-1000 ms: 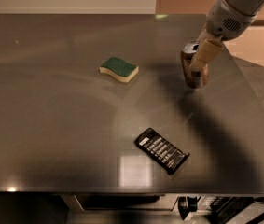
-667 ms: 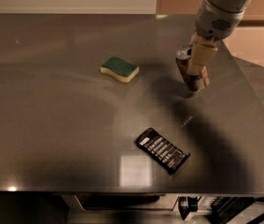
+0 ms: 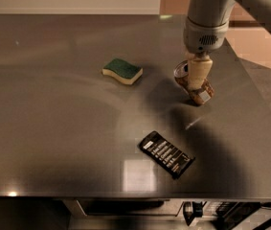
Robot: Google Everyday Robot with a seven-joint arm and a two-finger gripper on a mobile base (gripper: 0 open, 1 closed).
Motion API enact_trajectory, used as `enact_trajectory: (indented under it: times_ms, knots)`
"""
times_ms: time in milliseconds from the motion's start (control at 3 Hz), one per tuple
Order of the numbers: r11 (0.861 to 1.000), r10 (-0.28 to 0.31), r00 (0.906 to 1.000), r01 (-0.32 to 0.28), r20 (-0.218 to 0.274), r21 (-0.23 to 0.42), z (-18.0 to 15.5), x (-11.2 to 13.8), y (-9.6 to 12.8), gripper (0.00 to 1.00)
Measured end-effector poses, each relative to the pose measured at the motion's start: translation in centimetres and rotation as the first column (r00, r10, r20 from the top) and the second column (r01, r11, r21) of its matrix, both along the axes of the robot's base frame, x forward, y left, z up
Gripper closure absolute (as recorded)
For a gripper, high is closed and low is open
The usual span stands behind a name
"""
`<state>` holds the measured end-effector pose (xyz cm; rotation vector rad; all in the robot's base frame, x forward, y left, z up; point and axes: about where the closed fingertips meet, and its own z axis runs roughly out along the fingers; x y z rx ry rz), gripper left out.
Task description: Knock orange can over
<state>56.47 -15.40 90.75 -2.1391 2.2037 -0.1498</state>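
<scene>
**Orange can tipping**

We found the orange can [image 3: 201, 94] leaning steeply, right of the sponge [image 3: 122, 71], with the tool [image 3: 199, 71] pressed against it. We could not tell the tool's width. We judged the knock nearly done, the can not yet flat.

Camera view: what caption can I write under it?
Gripper at the tilted orange can on a grey table, near a green sponge and black packet.
</scene>
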Motion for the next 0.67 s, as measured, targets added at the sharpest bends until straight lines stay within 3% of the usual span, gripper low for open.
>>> enact_trajectory:
  times_ms: [667]
  knots:
    - [0.992, 0.095, 0.9932, -0.100, -0.068, -0.079, -2.3, -1.2, 1.7, 0.36]
